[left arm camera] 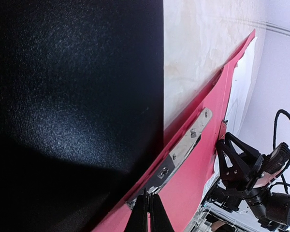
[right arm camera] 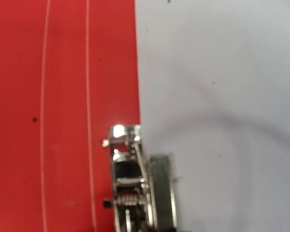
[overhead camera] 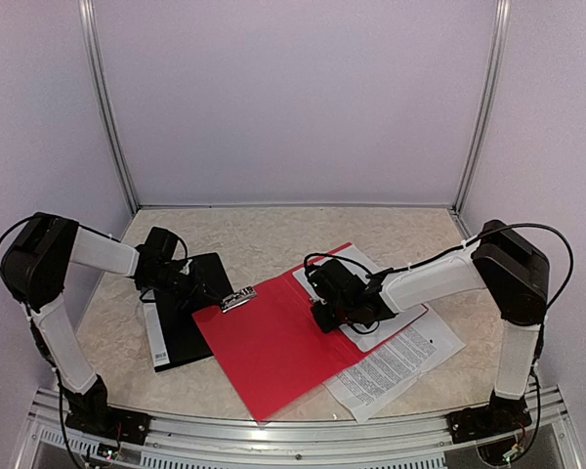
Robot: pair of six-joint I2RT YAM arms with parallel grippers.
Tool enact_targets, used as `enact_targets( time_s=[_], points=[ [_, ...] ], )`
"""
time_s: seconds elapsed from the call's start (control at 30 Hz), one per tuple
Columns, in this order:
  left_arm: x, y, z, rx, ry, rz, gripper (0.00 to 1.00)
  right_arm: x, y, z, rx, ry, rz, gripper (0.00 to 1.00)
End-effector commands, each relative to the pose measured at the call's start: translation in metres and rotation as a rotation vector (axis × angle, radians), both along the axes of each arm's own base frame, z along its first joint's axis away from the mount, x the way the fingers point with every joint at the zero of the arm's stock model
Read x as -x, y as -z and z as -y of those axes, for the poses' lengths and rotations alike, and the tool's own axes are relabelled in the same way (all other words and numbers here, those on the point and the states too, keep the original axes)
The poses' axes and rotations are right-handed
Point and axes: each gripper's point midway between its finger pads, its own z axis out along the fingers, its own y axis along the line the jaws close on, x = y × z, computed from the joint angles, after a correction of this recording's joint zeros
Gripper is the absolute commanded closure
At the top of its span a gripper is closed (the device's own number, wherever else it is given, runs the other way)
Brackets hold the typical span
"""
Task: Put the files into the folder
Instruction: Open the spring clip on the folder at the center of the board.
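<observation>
The red folder (overhead camera: pixel 273 347) lies open in the middle of the table, its metal clip (overhead camera: pixel 238 299) at the far left corner. My left gripper (overhead camera: pixel 222 293) is shut, with its tips (left arm camera: pixel 149 200) pinched on the near end of the clip (left arm camera: pixel 183 150). The files are white sheets: one (overhead camera: pixel 356 262) lies across the folder's right side and a printed one (overhead camera: pixel 400 362) sticks out beneath it. My right gripper (overhead camera: pixel 327 315) sits low on the upper sheet. In the right wrist view a sprung metal clip sits at that sheet's edge (right arm camera: pixel 217 96), beside the red folder (right arm camera: pixel 63 96).
A black board (overhead camera: pixel 190 313) with a white label (overhead camera: pixel 157 342) lies under the folder's left edge and fills most of the left wrist view (left arm camera: pixel 63 96). Bare beige tabletop (overhead camera: pixel 273 234) runs behind to the back wall. My right arm (left arm camera: pixel 251 174) shows beyond the folder.
</observation>
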Motion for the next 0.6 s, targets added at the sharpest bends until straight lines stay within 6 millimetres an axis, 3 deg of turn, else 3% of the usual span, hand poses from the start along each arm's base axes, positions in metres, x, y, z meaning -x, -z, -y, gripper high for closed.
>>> enact_targets(
  time_s=[0.0, 0.3, 0.57],
  points=[
    [0.014, 0.025, -0.009, -0.093, 0.026, -0.027, 1.0, 0.046, 0.067, 0.027, 0.163, -0.059, -0.206, 0.86],
    [0.029, 0.061, -0.016, -0.24, 0.085, -0.094, 1.0, 0.045, 0.067, 0.027, 0.171, -0.063, -0.203, 0.87],
    [0.04, 0.079, -0.016, -0.37, 0.154, -0.113, 1.0, 0.045, 0.068, 0.026, 0.18, -0.066, -0.204, 0.88]
  ],
)
